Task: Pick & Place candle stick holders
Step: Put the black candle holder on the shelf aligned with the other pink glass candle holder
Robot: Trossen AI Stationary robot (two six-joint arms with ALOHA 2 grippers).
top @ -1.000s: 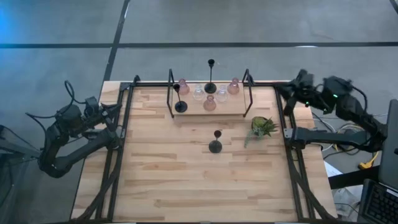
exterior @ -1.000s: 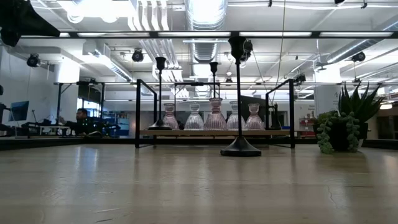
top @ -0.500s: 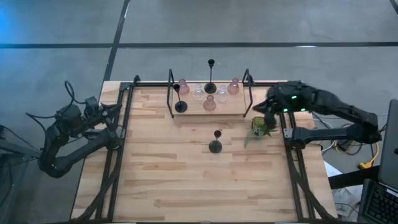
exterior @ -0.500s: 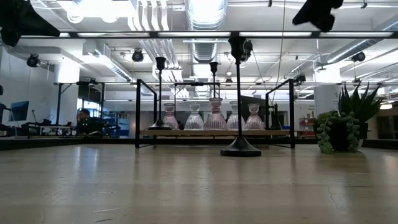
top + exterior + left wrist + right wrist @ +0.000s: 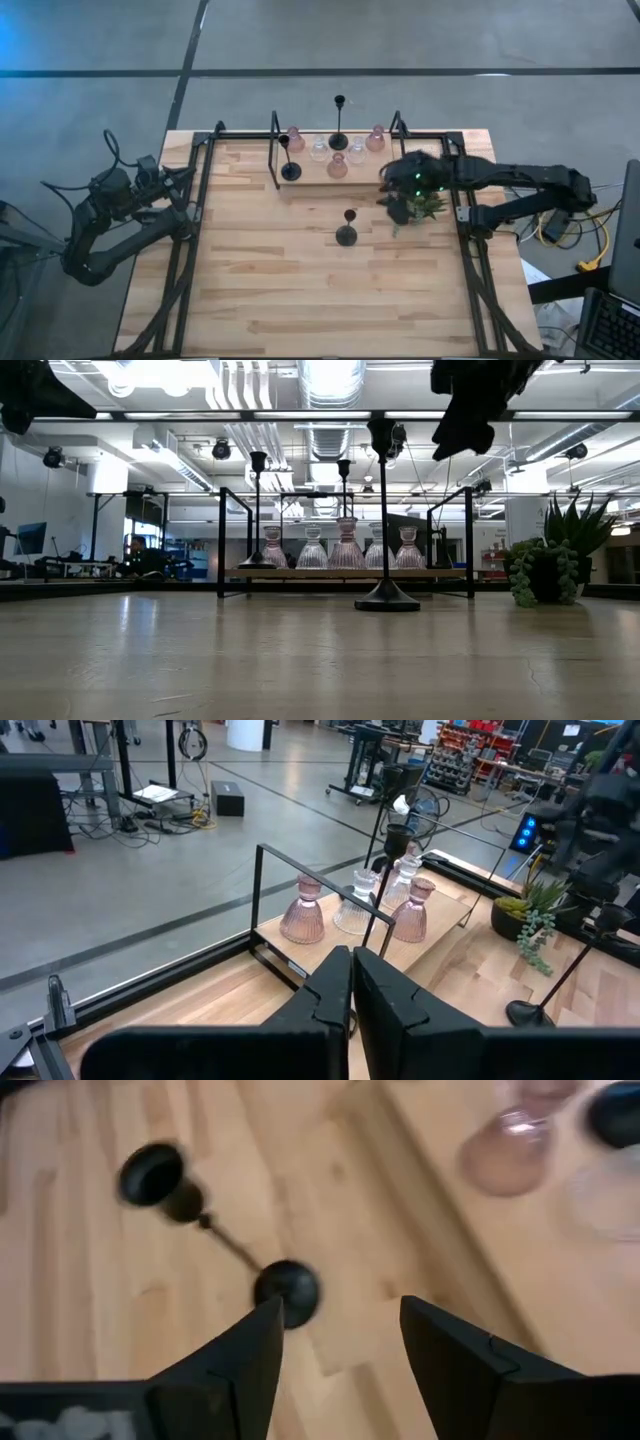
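Currently on the table point(image 5: 300, 290): one black holder point(image 5: 346, 233) standing alone near the middle, upright on its round base, apart from everything else. Behind it, a raised shelf point(image 5: 310, 179) at the far edge carries the rest: a second black holder point(image 5: 289, 170) at its left end, a third black holder point(image 5: 339, 139) at the back, pink holders point(image 5: 337, 166) and clear holders point(image 5: 319, 151) grouped between them.

Plant point(image 5: 427, 205): right of the lone holder, beside the shelf's right end.

Right gripper point(image 5: 396, 203): raised above the table, over the plant's left side, between shelf and lone holder. Jaws about half open, holding nothing; its wrist view looks down on the lone holder point(image 5: 215, 1235) between the fingers point(image 5: 450, 1350).

Left gripper point(image 5: 187, 173): parked at the table's left edge, jaws closed together, empty.
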